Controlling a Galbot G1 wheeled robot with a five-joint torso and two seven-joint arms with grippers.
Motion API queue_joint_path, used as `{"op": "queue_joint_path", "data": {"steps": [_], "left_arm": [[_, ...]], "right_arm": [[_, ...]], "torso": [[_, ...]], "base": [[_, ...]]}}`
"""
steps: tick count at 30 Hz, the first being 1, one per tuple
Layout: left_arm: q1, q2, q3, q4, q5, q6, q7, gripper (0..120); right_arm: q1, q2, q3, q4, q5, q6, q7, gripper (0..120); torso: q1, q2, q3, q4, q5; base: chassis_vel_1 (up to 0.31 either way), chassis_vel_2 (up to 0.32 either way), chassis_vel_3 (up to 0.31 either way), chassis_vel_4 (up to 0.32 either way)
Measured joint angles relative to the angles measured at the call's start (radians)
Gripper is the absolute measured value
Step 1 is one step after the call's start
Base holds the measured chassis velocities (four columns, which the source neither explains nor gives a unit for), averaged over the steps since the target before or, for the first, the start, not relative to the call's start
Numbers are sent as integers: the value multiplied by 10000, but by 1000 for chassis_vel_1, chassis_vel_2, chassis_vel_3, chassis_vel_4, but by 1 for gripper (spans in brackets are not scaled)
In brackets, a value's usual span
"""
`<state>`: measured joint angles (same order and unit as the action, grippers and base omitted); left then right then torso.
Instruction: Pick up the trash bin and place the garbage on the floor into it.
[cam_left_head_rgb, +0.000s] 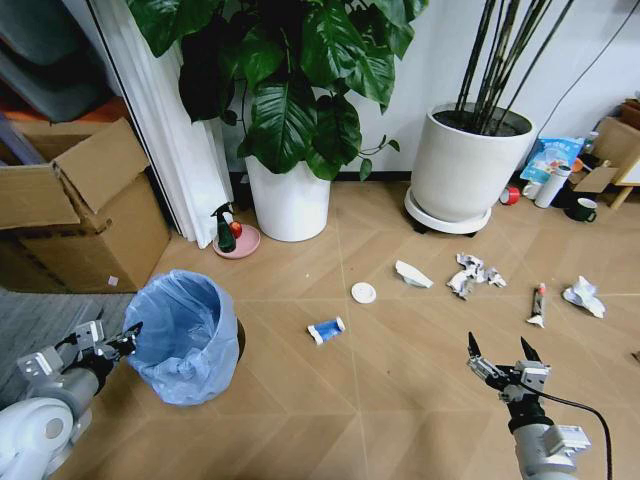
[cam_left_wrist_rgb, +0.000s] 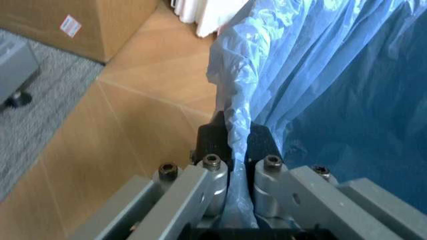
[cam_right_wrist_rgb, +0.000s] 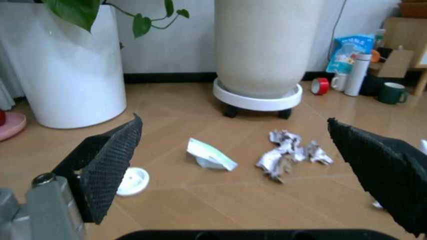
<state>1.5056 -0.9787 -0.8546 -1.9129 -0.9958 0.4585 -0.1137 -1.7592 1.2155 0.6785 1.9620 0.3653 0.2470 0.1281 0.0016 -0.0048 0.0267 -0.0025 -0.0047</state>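
We find the bin (cam_left_head_rgb: 188, 335) standing on the floor (cam_left_head_rgb: 400, 380) at the robot's left front, lined with a blue bag (cam_left_wrist_rgb: 320, 75). The left claw (cam_left_head_rgb: 128, 336) is at the bin's rim, and its fingers (cam_left_wrist_rgb: 212, 172) are clamped on a fold of the bag. The right claw (cam_left_head_rgb: 500, 352) hangs spread wide and empty above the floor at the robot's right. Litter lies scattered ahead: a blue-white packet (cam_left_head_rgb: 325, 330), a white disc (cam_left_head_rgb: 363, 292), a folded white scrap (cam_left_head_rgb: 412, 274), a crumpled wad (cam_left_head_rgb: 472, 275), a tube (cam_left_head_rgb: 538, 304) and a second wad (cam_left_head_rgb: 583, 296). Two white pots (cam_left_head_rgb: 460, 165) stand against the wall behind.
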Motion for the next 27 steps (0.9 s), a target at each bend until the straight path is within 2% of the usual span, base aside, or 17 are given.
{"op": "queue_joint_path", "data": {"steps": [13,27], "left_arm": [[-95,49,33,48,-14,-1,-16,0],[-57,22,1,-36,-52,60,-145,0]], "right_arm": [[102,-66,-102,-144,-33,58,-58,100],[716,-460,-1069,-1048,-78,156,-160,100]], "torso": [[0,0,-1,-1,-3],[3,0,1,2,-1]], "base": [[-93,278,93,-270],[-116,253,117,-242]]}}
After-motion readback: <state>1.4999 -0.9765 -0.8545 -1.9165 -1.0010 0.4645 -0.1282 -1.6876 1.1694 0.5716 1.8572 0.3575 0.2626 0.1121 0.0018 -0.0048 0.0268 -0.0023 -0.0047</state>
